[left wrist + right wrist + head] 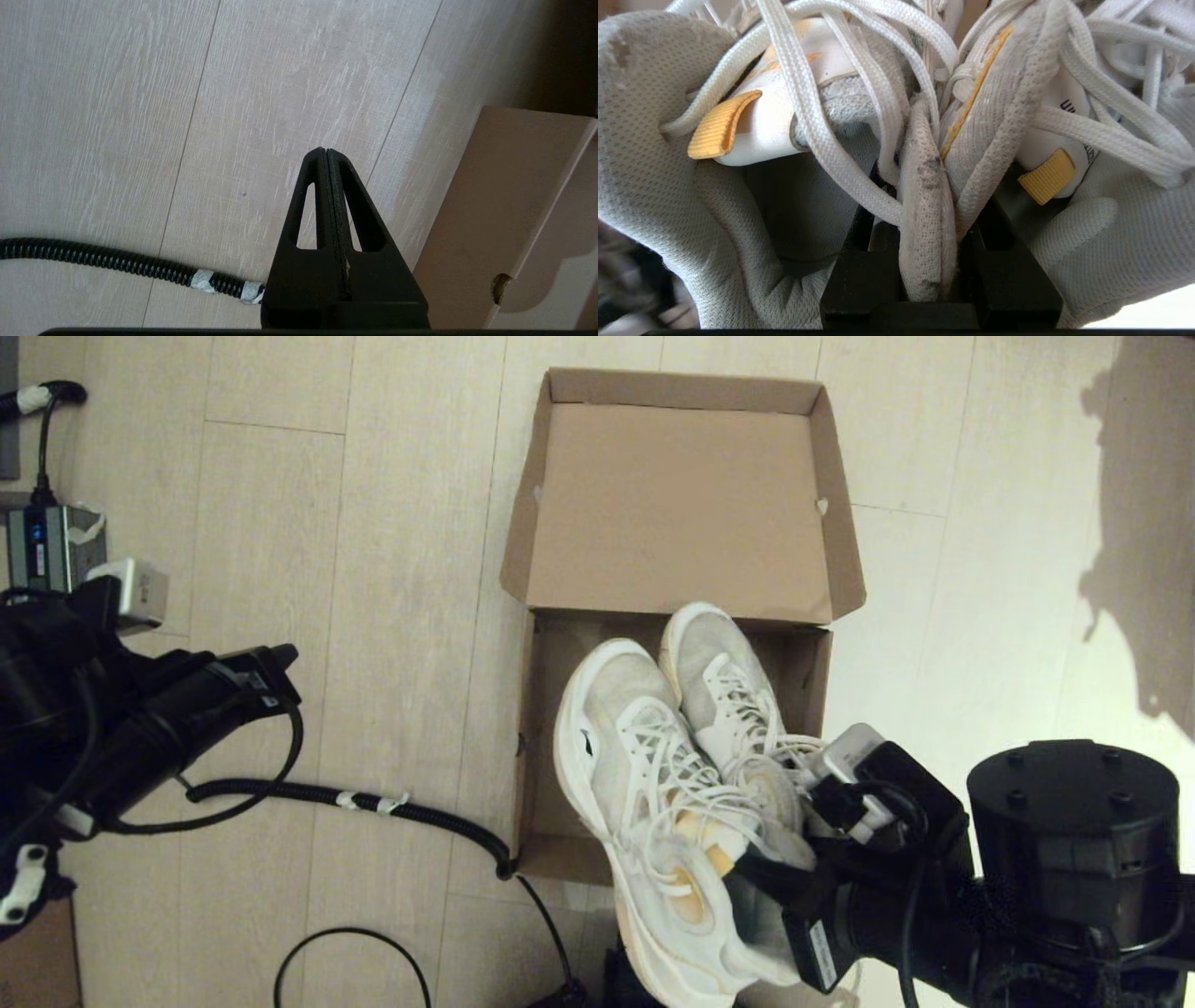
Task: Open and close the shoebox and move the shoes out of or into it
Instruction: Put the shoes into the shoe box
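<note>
The brown shoebox [530, 747] stands open on the floor, its lid [672, 504] folded flat away from me. The two white sneakers [644, 756] lie side by side, toes over the box's inside and heels sticking out past its near wall. My right gripper [927, 210] is shut on the shoes' two inner collars, pinched together between its black fingers [859, 280]; in the head view it sits at their heels [766, 873]. Whether the toes rest on the box floor is unclear. My left gripper [325, 150] is shut and empty above the floor left of the box [504, 210].
A black ribbed cable [392, 803] runs along the floor from my left arm to the box's near left corner. A thin black cable loop [355, 961] lies nearer me. A grey device [56, 546] sits at the far left.
</note>
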Available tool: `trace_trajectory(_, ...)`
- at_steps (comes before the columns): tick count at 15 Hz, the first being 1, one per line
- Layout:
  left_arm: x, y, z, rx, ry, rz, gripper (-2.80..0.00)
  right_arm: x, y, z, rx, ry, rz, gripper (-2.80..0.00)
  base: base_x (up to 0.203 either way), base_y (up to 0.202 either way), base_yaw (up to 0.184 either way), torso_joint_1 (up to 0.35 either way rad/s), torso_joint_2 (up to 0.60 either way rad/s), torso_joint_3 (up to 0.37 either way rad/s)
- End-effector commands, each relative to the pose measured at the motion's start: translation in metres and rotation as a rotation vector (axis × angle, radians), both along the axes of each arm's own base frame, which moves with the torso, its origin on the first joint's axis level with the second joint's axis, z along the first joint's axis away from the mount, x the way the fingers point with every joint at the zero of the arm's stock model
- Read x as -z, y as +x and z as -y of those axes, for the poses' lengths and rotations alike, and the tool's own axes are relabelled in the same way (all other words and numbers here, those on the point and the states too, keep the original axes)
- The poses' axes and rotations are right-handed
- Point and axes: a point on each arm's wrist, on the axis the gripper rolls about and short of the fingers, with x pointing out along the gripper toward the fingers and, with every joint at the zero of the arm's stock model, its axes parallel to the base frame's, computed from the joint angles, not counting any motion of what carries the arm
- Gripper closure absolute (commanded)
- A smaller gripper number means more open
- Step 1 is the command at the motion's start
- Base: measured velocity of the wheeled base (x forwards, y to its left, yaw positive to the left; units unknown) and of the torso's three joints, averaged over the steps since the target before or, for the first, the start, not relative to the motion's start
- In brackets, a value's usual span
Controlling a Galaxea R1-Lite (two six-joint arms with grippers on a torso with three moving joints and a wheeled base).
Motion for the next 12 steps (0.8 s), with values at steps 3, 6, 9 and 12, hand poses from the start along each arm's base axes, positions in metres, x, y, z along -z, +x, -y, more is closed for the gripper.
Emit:
trace_trajectory(3,0.001,-0.001,0.0,0.001,-0.002,0.0,0.0,0.009,0.005,-0.004,0.034,-0.016,0.002,0.0,0.0,0.0,0.0,0.0,0.0,0.0)
trace_trajectory(6,0.001,-0.003,0.0,0.001,-0.002,0.0,0.0,0.016,0.009,-0.006,0.081,-0.022,0.019,0.0,0.0,0.0,0.0,0.0,0.0,0.0)
trace_trajectory(9,0.001,-0.004,0.0,0.0,-0.003,0.001,0.0,0.027,0.016,-0.014,0.089,-0.014,0.026,-2.8,0.0,0.0,0.0,0.0,0.0,0.0)
trace_trajectory(12,0.0,-0.004,-0.002,-0.008,-0.004,0.003,0.0,0.041,0.024,-0.024,0.102,-0.013,0.026,-2.8,0.0,0.0,0.0,0.0,0.0,0.0)
